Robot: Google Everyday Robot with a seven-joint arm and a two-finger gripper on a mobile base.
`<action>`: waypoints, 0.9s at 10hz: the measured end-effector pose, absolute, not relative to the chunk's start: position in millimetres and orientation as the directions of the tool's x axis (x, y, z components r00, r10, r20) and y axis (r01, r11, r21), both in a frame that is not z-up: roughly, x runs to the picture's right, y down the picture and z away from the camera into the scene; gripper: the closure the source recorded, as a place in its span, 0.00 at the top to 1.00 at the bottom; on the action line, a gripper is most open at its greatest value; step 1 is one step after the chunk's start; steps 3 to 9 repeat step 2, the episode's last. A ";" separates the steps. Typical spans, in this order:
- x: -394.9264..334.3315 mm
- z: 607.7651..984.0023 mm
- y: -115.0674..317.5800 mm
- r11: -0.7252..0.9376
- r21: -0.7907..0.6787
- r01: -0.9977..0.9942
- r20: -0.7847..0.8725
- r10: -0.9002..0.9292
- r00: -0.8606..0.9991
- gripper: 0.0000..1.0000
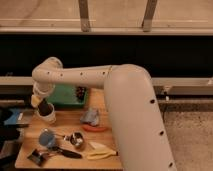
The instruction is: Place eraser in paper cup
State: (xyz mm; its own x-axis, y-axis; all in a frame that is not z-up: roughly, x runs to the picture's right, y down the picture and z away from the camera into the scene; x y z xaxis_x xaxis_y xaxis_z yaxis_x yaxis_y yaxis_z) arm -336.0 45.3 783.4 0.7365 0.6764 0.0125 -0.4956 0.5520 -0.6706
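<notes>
The off-white paper cup [49, 116] stands at the back left of the wooden table [30, 131]. The black eraser [44, 106] stands upright at the cup's mouth, with its lower end inside the rim. My gripper [39, 101] is at the end of the white arm that reaches in from the right. It sits right above the cup, at the eraser's upper end, and is part open. The wrist hides much of the gripper.
A green box [67, 95] lies just right of the cup. A grey-blue object [91, 116] and a red item [95, 128] are mid-table. A small blue cup [47, 138], a metal cup [76, 140], a black-handled tool [61, 152] and a yellow item [101, 150] are in front. A blue block [12, 118] lies off the table's left edge.
</notes>
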 end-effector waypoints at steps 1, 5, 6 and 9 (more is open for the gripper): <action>-333.9 782.4 44.0 0.549 -0.670 -0.500 0.014 0.683 0.731 0.70; -328.7 780.7 40.8 0.546 -0.665 -0.510 0.017 0.694 0.720 0.70; -328.7 780.7 40.8 0.546 -0.665 -0.510 0.017 0.694 0.720 0.70; -328.7 780.7 40.8 0.546 -0.665 -0.510 0.017 0.694 0.720 0.70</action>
